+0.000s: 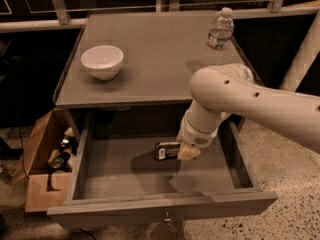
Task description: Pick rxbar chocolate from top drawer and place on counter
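Observation:
The rxbar chocolate [166, 150], a black bar with a white label patch at its left end, is inside the open top drawer [150, 204]. My gripper [186, 153] reaches down into the drawer and is shut on the bar's right end, holding it a little above the drawer's flat grey bottom, where it casts a shadow. The white arm [240, 96] hangs over the drawer's right half and hides the gripper's upper part. The grey counter [150, 44] lies above and behind the drawer.
A white bowl [102, 61] stands on the counter's left side. A clear water bottle [218, 34] stands at its right edge. A cardboard box [42, 169] with bottles sits on the floor left of the drawer.

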Robot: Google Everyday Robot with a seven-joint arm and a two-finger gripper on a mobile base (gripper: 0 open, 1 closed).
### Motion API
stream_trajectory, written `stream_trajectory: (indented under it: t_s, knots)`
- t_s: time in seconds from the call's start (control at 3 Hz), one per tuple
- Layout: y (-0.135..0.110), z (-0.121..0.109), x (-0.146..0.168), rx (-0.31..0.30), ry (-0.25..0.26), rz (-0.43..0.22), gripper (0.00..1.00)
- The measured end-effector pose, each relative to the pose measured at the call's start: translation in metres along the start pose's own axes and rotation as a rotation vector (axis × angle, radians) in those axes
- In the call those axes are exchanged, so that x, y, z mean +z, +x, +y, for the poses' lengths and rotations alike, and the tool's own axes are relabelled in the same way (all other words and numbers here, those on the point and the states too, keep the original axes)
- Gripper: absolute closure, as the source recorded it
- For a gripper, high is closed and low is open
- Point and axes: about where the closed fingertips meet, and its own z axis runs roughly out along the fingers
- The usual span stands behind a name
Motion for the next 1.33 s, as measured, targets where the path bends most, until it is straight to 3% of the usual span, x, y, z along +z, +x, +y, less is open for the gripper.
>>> stream_trajectory:
  t_s: [0.67,1.33]
  knots:
    - [-0.003,-0.003,-0.008,0.03,0.037,0.013,1.0]
    - [0.001,-0.011,-0.085,0.156,0.235,0.065,1.0]
